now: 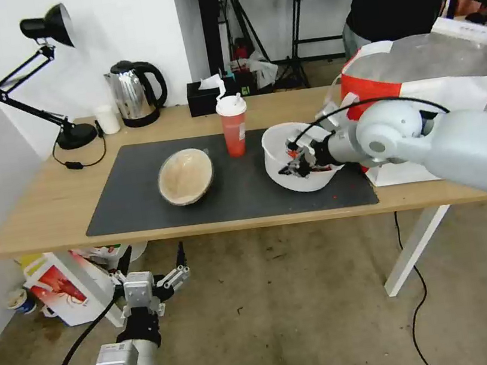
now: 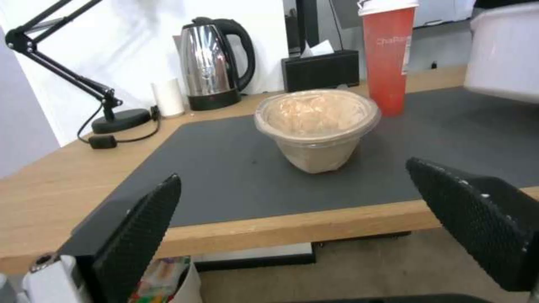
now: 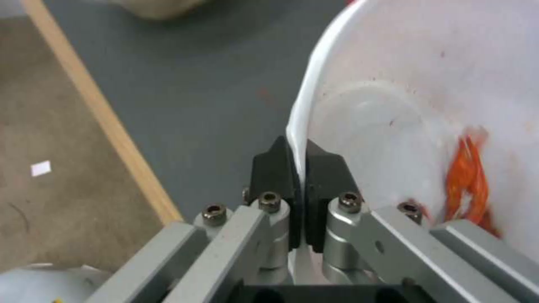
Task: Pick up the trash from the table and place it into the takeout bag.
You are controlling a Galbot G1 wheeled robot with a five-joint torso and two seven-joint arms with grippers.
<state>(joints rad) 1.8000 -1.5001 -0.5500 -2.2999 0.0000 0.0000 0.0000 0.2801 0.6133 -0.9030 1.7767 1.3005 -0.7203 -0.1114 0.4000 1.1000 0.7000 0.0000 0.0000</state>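
The long light-wood table (image 1: 49, 216) has a big dark grey rectangular mat (image 1: 138, 203) that stops just short of the front edge, leaving a thin wood strip, and there's plenty of bare mat between the three bits of trash. The white round plastic bowl (image 1: 281, 168) sits on the right part of the mat, near its front right corner, with orange-red shell scraps (image 3: 469, 176) stuck inside. The right gripper (image 1: 294, 163) reaches in from the right with the arm stretched low across the table corner, and its black pads (image 3: 269, 168) are pinched on the bowl's thin rim, one pad outside and one inside. Whether the bowl is lifted or resting on the mat, I honestly can't tell. Right behind that arm stands the large boxy red-and-white takeout bag (image 1: 423, 85), mouth open, silvery lining showing, pretty close to the bowl. The red cup with a white lid (image 1: 233, 124) stands upright mid-mat, and the shallow beige bowl (image 1: 185, 176) is left of it, well apart from the white one. Along the back edge: steel kettle (image 1: 133, 93), black tissue box (image 1: 207, 97), black desk lamp (image 1: 53, 76). The left gripper (image 1: 149, 286) hangs low in front of the table below its edge, jaws spread wide, holding nothing.
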